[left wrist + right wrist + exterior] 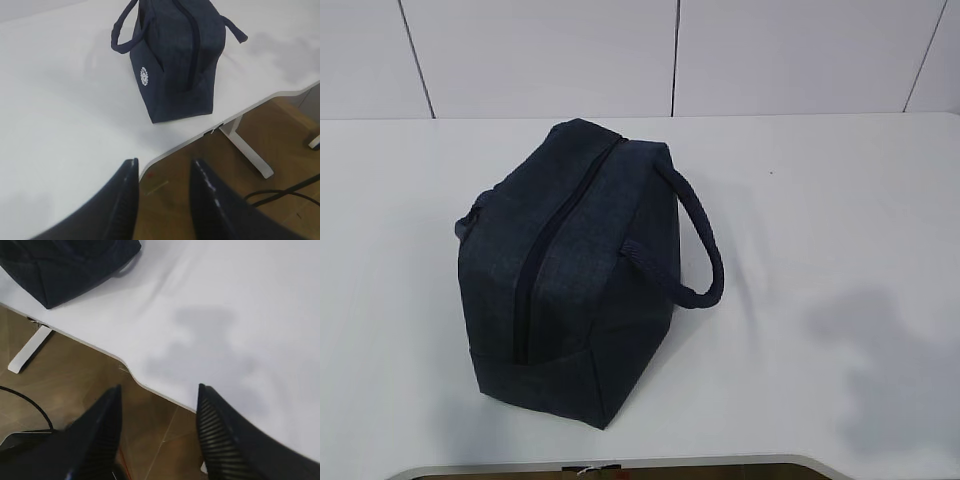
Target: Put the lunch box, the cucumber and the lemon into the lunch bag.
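1. Exterior view: large dark navy fabric lunch bag (560, 275) stands zipped on the white desk (820, 200), left of centre, one looped handle (695, 240) hanging to its right.
2. My left end effector (162, 172) hangs over the desk's front edge, jaws apart, empty.
3. My right end effector (160, 400) likewise: jaws apart, empty, bag well apart.

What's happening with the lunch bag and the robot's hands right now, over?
Left gripper open, empty. Right gripper open, empty. Lunch bag zipped shut on the table, alone. Nothing in the way.
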